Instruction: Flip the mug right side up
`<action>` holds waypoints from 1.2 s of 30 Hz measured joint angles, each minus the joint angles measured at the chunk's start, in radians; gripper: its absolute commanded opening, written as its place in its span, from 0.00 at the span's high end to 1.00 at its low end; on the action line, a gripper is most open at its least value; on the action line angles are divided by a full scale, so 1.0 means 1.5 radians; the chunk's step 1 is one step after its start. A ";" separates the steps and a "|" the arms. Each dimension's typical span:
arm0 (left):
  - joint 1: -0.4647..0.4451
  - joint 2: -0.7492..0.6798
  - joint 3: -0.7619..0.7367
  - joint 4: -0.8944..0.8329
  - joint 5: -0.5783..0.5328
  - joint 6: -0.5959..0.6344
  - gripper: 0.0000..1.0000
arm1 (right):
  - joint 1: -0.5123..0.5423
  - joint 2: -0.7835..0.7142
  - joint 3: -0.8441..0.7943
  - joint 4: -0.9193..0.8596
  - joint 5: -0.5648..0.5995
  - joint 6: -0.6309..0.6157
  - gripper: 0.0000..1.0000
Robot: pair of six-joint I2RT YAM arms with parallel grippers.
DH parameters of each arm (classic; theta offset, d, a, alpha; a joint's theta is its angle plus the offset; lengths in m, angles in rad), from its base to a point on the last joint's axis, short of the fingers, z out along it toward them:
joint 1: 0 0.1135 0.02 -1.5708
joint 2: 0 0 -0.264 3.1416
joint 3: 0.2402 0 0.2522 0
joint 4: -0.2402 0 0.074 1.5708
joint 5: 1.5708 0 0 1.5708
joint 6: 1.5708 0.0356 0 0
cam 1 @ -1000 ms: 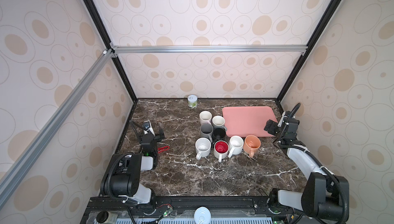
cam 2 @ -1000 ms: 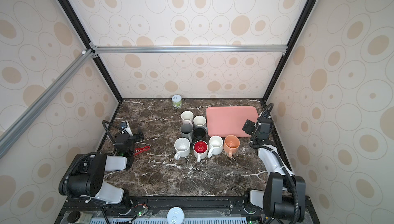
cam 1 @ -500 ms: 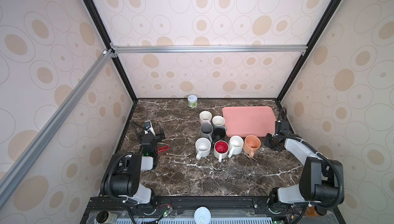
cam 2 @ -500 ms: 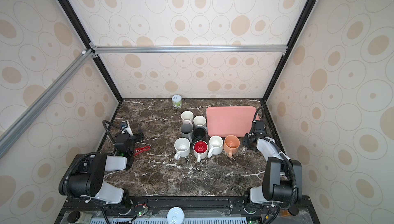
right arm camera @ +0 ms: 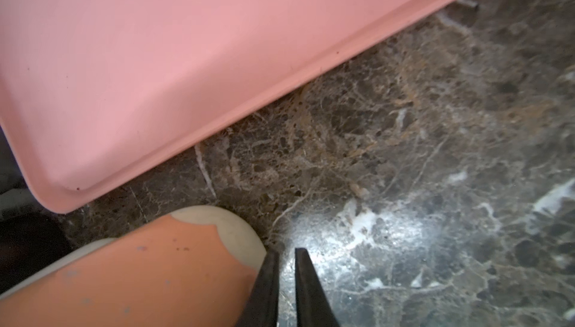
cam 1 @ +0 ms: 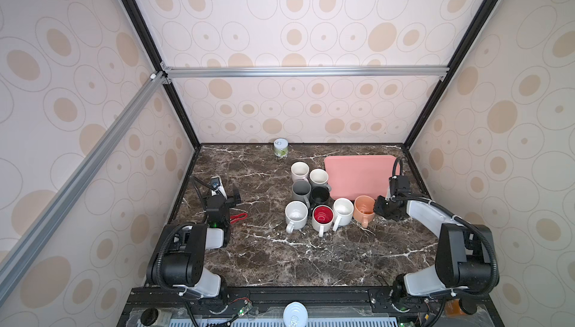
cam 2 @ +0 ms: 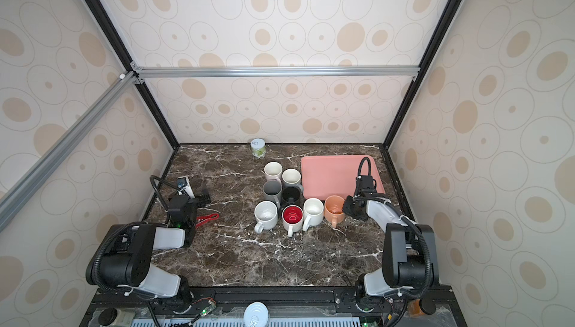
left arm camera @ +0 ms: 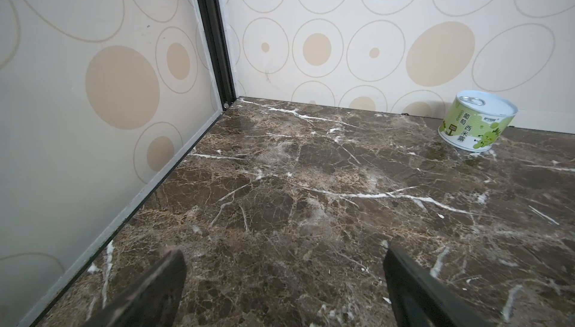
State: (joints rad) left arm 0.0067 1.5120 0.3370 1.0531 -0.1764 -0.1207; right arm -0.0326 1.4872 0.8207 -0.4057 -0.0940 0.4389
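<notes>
An orange mug [cam 1: 364,207] [cam 2: 334,207] stands mouth up at the right end of a cluster of several mugs, its handle toward the table's front. My right gripper [cam 1: 378,207] [cam 2: 347,207] sits low on the table against the mug's right side. In the right wrist view its fingers are shut with nothing between them [right arm camera: 286,251], right beside the orange mug wall [right arm camera: 140,272]. My left gripper [cam 1: 226,192] [left arm camera: 284,278] stays open and empty at the left of the table, far from the mugs.
The other mugs also stand mouth up, among them a white one [cam 1: 296,215] and a red-lined one [cam 1: 322,215]. A pink tray [cam 1: 361,176] [right arm camera: 155,60] lies behind the orange mug. A green can [cam 1: 281,148] [left arm camera: 476,123] stands by the back wall. A red item [cam 1: 239,216] lies by the left arm.
My right arm swung in from the right edge, down beside the orange mug, and its jaws closed. The left arm has not moved.
</notes>
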 measured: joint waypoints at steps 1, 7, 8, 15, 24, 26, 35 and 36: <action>0.000 0.000 0.000 0.000 0.000 0.000 0.00 | 0.002 0.003 0.000 0.002 -0.002 0.001 0.86; 0.000 0.002 0.000 0.000 0.002 0.001 0.00 | 0.008 0.008 0.000 0.005 -0.008 0.003 0.86; 0.000 0.002 0.000 0.000 0.002 0.001 0.00 | 0.008 0.008 0.000 0.006 -0.009 0.003 0.87; 0.000 0.002 0.000 0.000 0.003 0.002 0.00 | 0.011 0.008 0.000 0.017 -0.020 -0.002 0.84; 0.000 0.002 0.000 0.000 0.007 0.004 0.00 | -0.034 -0.070 0.002 0.017 -0.005 -0.048 0.72; 0.000 0.003 0.000 -0.001 0.007 0.004 0.00 | -0.043 -0.082 0.007 0.027 -0.008 -0.076 0.60; 0.000 0.006 0.002 -0.001 0.009 0.004 0.00 | -0.054 -0.126 -0.126 0.306 -0.104 -0.242 0.22; 0.000 0.006 0.002 -0.001 0.009 0.004 0.00 | -0.055 -0.138 -0.151 0.338 -0.114 -0.258 0.20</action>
State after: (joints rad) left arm 0.0067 1.5208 0.3393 1.0519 -0.1623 -0.1146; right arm -0.1150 1.2808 0.5949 0.1009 -0.2646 0.0521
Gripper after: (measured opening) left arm 0.999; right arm 0.764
